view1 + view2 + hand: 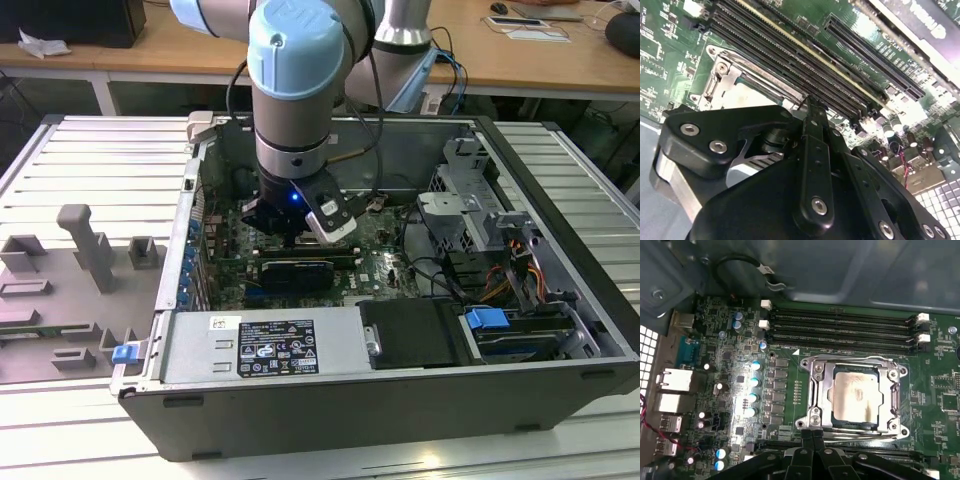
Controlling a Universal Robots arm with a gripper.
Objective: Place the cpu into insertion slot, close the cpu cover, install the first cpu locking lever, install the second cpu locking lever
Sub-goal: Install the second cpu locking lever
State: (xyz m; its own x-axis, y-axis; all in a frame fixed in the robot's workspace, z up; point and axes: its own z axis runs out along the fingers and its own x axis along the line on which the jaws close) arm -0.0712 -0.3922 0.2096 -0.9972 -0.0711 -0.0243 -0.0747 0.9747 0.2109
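Standing by the open PC case (560, 300). Scanning the exterior view left to right: grey fixture tray (80, 280) sits on the bench, well apart from the work. Then the arm (295, 90), plunged straight down into the case, gripper (290, 235) just above the motherboard (385, 265). Drive cage and cabling (500, 250) are off to the exterior view's right, not in play.

First wrist view: the cpu (856, 396) is already seated in the insertion slot (820, 395). The cpu cover (855, 362) lies flat over it, chip top showing through the middle opening. Fingertips (812, 437) are pressed together, nothing between them, tips at the socket edge nearest the camera, about where a lever wire (840, 429) runs along the frame. Second wrist view agrees: gripper (810, 107) is closed and empty, nose right at the socket rim (722, 75).

Risks as I see them:
- Can't tell if either lever is hooked under its catch. If not, the cover is only resting and could spring up.
- Tips sit close to the memory slots (840, 327) and small caps (755, 382). A sideways slip off the lever would rake them.
- Push on the frame instead of the lever and the load goes into the chip and the pins beneath.
- The lever is thin and springy; it could pop off closed fingers.
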